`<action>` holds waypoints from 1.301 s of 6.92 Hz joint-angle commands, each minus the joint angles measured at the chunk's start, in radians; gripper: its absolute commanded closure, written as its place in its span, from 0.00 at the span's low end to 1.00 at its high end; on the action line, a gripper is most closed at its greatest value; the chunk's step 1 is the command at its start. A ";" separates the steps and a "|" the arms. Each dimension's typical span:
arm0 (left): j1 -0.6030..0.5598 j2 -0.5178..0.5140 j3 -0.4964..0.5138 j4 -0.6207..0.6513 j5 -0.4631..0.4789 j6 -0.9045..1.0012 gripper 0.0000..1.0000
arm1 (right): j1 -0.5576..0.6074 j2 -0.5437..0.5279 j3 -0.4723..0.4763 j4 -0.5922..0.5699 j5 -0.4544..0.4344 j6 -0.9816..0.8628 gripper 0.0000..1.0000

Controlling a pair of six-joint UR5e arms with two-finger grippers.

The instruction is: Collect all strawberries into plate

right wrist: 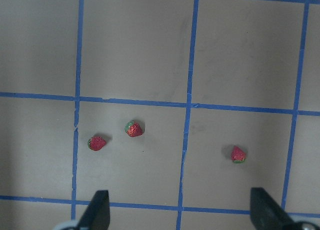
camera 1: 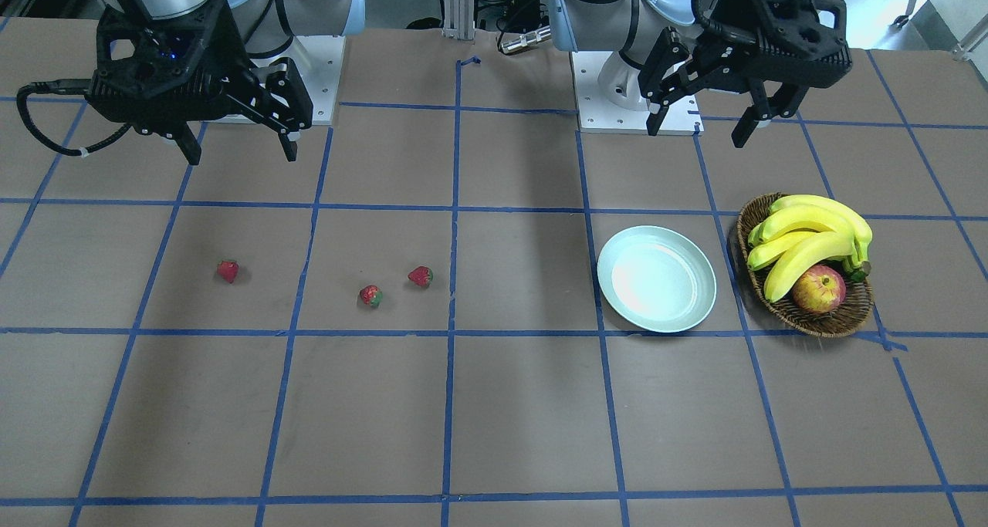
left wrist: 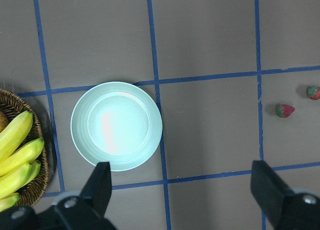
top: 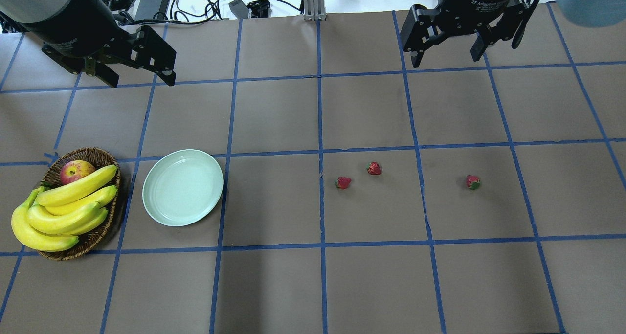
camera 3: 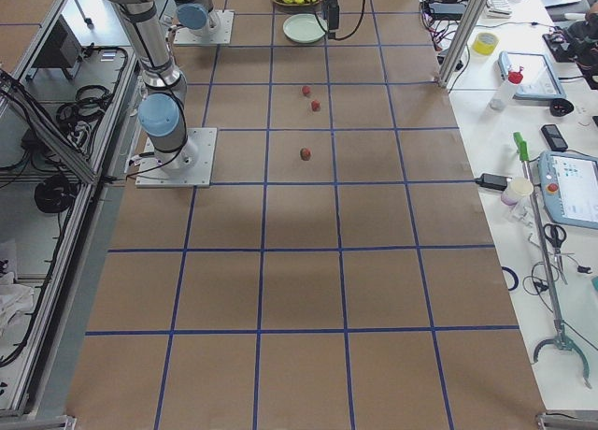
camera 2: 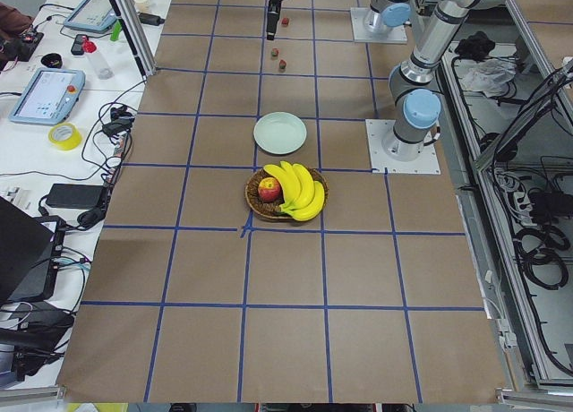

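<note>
Three small red strawberries lie on the brown table: two close together (top: 343, 183) (top: 374, 168) and one apart to the right (top: 473, 182). They also show in the right wrist view (right wrist: 97, 143) (right wrist: 134, 128) (right wrist: 238, 154). The pale mint plate (top: 182, 187) sits empty left of centre, and in the left wrist view (left wrist: 116, 125). My left gripper (top: 142, 81) is open and empty, high above the table behind the plate. My right gripper (top: 446, 60) is open and empty, high above the table behind the strawberries.
A brown wicker basket (top: 98, 154) stands just left of the plate, holding bananas (top: 63, 207) and a red-yellow apple (top: 76, 171). Blue tape lines grid the table. Cables and power bricks (top: 151, 1) lie beyond the far edge.
</note>
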 commanded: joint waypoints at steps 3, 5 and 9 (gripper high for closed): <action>0.001 -0.002 0.001 0.002 -0.008 0.000 0.00 | 0.000 0.000 0.002 0.007 -0.006 0.011 0.00; 0.011 -0.011 0.010 0.002 -0.007 0.002 0.00 | 0.000 0.000 0.002 0.012 -0.006 0.013 0.00; 0.012 -0.011 0.011 0.002 -0.001 0.002 0.00 | 0.001 0.000 0.008 0.015 -0.006 0.013 0.00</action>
